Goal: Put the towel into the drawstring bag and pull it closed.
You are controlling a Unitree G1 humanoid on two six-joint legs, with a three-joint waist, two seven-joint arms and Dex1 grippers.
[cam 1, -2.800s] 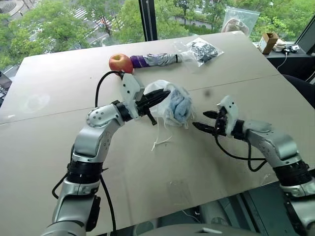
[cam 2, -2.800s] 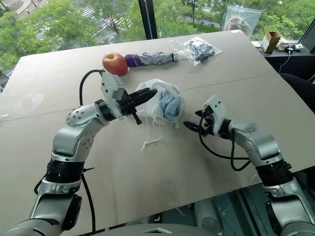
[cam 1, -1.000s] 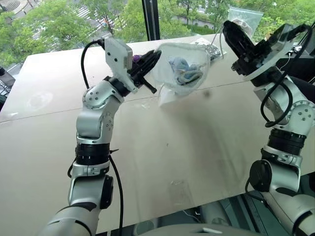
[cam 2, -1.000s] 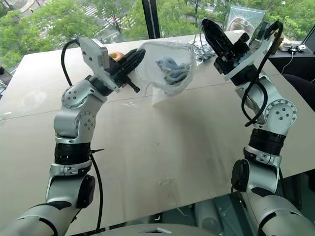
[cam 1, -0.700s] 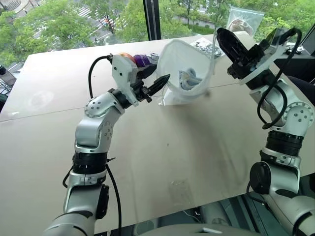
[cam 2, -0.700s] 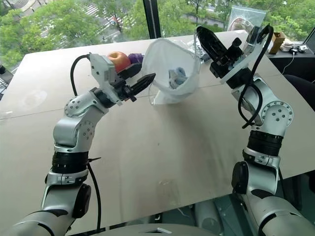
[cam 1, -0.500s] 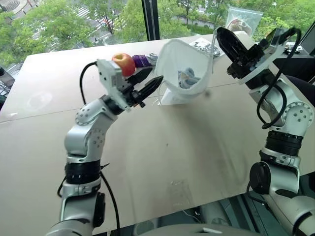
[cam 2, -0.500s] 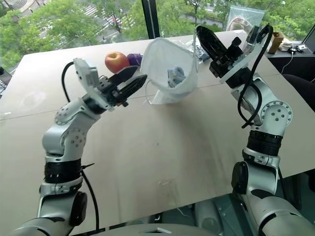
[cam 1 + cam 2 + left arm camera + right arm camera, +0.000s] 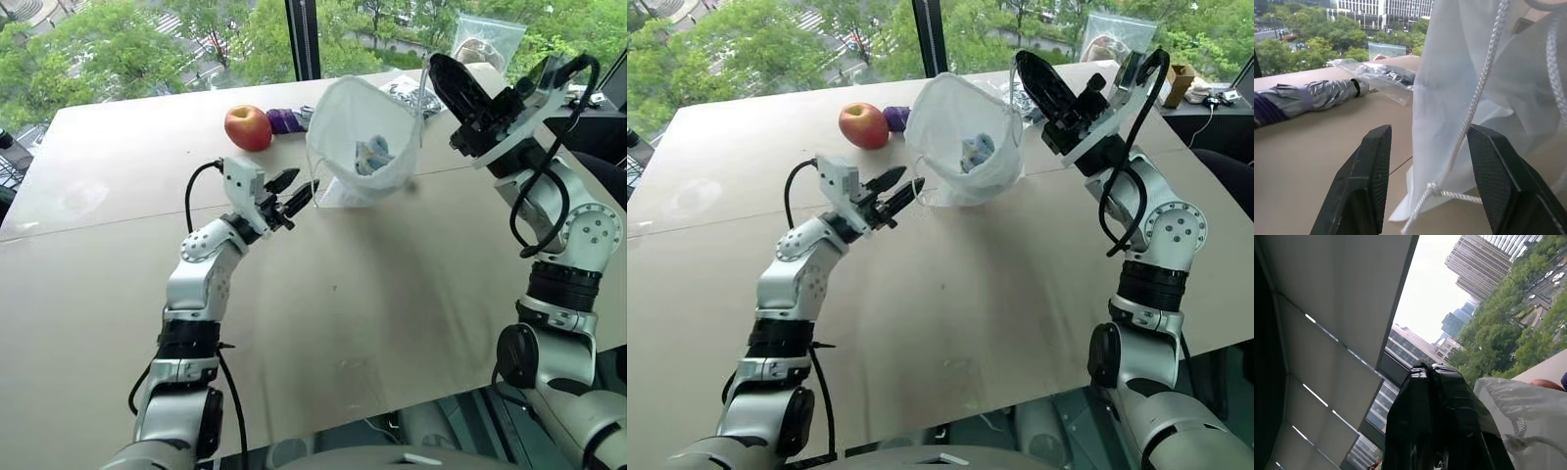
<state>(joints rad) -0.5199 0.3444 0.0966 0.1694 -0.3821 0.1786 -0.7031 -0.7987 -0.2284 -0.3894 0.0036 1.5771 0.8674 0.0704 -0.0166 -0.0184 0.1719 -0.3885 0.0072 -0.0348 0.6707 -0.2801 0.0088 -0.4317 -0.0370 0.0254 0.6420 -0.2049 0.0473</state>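
Left eye view: my right gripper (image 9: 438,70) is raised above the table (image 9: 392,294), jaws pressed together on a cord of the drawstring bag (image 9: 364,137), which hangs from it with its bottom resting on the tabletop. The towel (image 9: 373,155) sits inside the bag, visible as a blue bundle through the open mouth. My left gripper (image 9: 294,193) hovers low just beside the bag, jaws spread and holding nothing. In the left wrist view a knotted white cord (image 9: 1469,122) hangs between my left fingers (image 9: 1369,181), untouched.

Step in hand, as I judge it: loading is complete; closing is under way. The mouth of the bag is wide open, not cinched. The next move calls for my left jaws to close on the loose cord or on the fabric at the neck, then pull against my right gripper's hold.

An apple (image 9: 248,127) and a folded umbrella (image 9: 1312,95) lie beyond the bag. No brand, label or legible writing is visible on any item.
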